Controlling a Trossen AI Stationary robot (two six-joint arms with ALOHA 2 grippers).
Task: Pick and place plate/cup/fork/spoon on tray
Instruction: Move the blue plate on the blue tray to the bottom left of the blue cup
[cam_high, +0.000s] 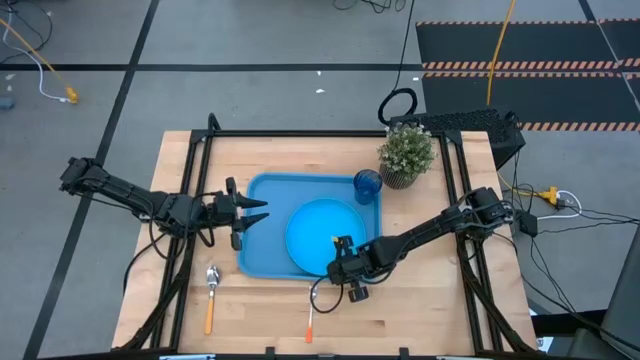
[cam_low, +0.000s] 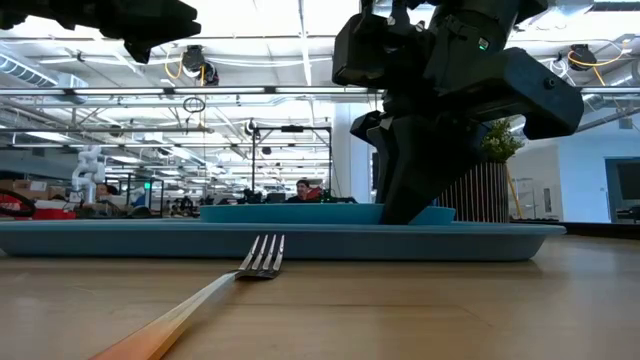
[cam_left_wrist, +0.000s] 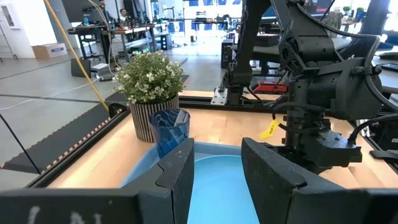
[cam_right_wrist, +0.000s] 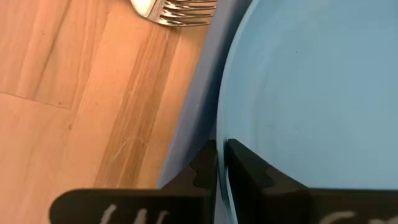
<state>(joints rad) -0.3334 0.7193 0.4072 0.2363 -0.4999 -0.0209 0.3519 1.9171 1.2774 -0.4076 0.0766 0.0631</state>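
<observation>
The table (cam_high: 260, 310) has a light wooden top bordered by a black frame (cam_high: 300, 133). It stands on a grey floor (cam_high: 250, 40) crossed by dark lines. A black mat with orange-striped edges (cam_high: 520, 66) lies beyond the table's far right corner, and a yellow cable (cam_high: 497, 50) runs across it. A potted plant (cam_high: 407, 153) stands at the table's far right corner. In the low view, the room behind is a bright hall with ceiling pipework (cam_low: 150, 95) and strip lights.

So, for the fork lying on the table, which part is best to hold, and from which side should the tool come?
Grip the fork at the middle of its slim orange-red handle, coming straight down from above with the fingers across it. It lies flat on the bare wood in front of the tray, tines toward the tray, so the handle is clear on both sides.
</observation>
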